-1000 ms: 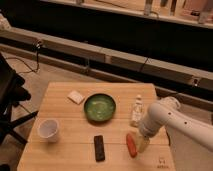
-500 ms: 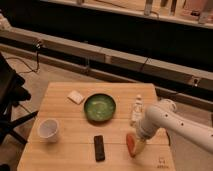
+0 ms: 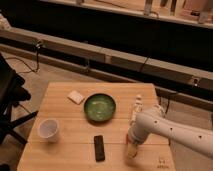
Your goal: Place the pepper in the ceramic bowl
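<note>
The green ceramic bowl (image 3: 99,107) sits in the middle of the wooden table (image 3: 65,110). My gripper (image 3: 132,145) hangs from the white arm (image 3: 165,127) and is lowered onto the table at the front right, to the right of the bowl and nearer the front edge. It sits over the spot where the pepper lies. Only a faint orange bit of the pepper (image 3: 131,151) shows under the gripper; the remainder is hidden.
A black remote (image 3: 99,147) lies in front of the bowl, left of the gripper. A white cup (image 3: 48,129) stands at the front left. A small white block (image 3: 76,97) lies left of the bowl. A small pale bottle (image 3: 137,106) stands right of the bowl.
My gripper has come down and slightly left onto the pepper. The pepper showed plainly beside the gripper before and is now mostly covered.
</note>
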### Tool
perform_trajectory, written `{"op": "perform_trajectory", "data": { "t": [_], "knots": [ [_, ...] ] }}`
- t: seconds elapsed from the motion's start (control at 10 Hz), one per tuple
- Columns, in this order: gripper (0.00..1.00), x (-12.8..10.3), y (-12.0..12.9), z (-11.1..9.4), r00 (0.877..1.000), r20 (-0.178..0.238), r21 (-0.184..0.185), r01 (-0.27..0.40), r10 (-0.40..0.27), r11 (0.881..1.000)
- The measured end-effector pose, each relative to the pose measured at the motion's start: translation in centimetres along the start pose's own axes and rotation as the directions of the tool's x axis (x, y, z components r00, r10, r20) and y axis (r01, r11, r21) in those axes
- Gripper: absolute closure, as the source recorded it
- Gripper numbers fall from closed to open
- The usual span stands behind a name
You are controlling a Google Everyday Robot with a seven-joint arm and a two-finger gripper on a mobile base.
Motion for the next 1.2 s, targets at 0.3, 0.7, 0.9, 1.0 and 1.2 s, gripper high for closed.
{"op": "perform_trajectory", "data": {
  "t": [0.3, 0.7, 0.9, 1.0, 1.2],
  "knots": [
    [0.20, 0.36, -0.18, 0.58, 1.000, -0.011, -0.021, -0.025, 0.025, 0.999],
    [0.55, 0.40, -0.35, 0.27, 1.000, -0.012, -0.016, -0.025, 0.025, 1.000],
    [0.79, 0.71, 0.02, 0.28, 1.000, -0.018, -0.024, -0.026, 0.026, 0.999],
    [0.89, 0.69, -0.06, 0.16, 1.000, -0.017, -0.022, -0.027, 0.027, 0.999],
    [1.00, 0.76, 0.21, 0.09, 0.999, 0.032, 0.002, 0.002, -0.002, 1.000]
  ]
}}
